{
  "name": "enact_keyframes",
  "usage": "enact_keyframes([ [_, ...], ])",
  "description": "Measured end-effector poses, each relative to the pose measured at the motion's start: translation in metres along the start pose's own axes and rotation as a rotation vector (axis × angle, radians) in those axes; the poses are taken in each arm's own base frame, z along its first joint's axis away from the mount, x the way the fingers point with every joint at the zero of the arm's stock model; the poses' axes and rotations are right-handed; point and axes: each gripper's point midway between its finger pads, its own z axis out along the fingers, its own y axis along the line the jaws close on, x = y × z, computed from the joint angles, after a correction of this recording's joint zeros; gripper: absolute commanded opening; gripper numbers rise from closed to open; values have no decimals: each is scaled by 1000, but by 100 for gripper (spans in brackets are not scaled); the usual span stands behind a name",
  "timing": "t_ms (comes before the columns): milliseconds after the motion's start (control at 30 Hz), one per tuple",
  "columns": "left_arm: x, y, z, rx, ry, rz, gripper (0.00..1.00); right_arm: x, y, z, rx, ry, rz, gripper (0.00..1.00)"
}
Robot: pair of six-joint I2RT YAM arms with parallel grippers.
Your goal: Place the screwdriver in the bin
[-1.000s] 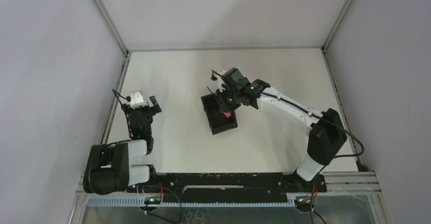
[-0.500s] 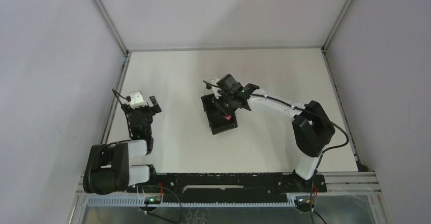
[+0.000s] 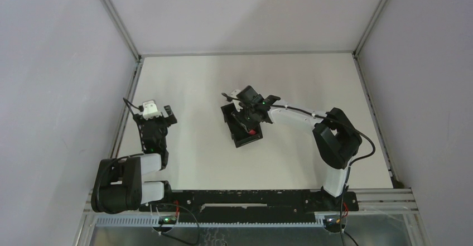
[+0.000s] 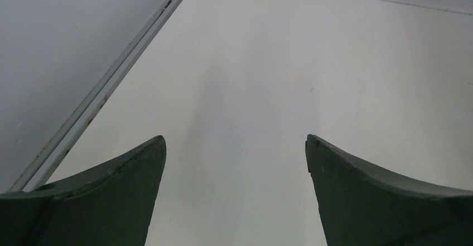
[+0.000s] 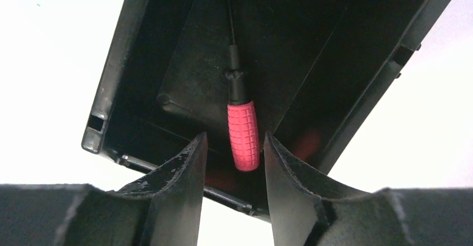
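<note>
The screwdriver (image 5: 243, 134), with its red ribbed handle and thin dark shaft, lies inside the black bin (image 5: 128, 62), shaft pointing to the far wall. My right gripper (image 5: 235, 136) hangs just above the bin's near end, open, with a fingertip on each side of the handle and a small gap to each. From above, the bin (image 3: 237, 140) sits mid-table with the right gripper (image 3: 249, 124) over it and a bit of the red screwdriver (image 3: 252, 133) showing. My left gripper (image 4: 235, 140) is open over bare table, far left of the bin, also seen from above as the left gripper (image 3: 159, 112).
The white table (image 3: 301, 78) is bounded by a metal rail (image 4: 106, 90) along its left side and grey walls all round. The right arm's elbow (image 3: 334, 137) stands to the right of the bin.
The right gripper came down and slightly left over the bin, and its jaws parted. The screwdriver went from held to lying in the bin. The left arm stayed still.
</note>
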Motion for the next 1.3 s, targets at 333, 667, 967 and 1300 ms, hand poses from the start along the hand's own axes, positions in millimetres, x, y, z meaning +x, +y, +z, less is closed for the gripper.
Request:
enact_keyframes([
  [333, 0, 0, 0, 0, 0, 0, 100, -15, 9, -25, 25, -66, 5, 96],
  [667, 0, 0, 0, 0, 0, 0, 100, -35, -97, -148, 272, -436, 434, 100],
  [967, 0, 0, 0, 0, 0, 0, 100, 105, -215, -158, 574, -424, 768, 100],
  [1300, 0, 0, 0, 0, 0, 0, 100, 121, -231, -148, 540, -512, 795, 100],
])
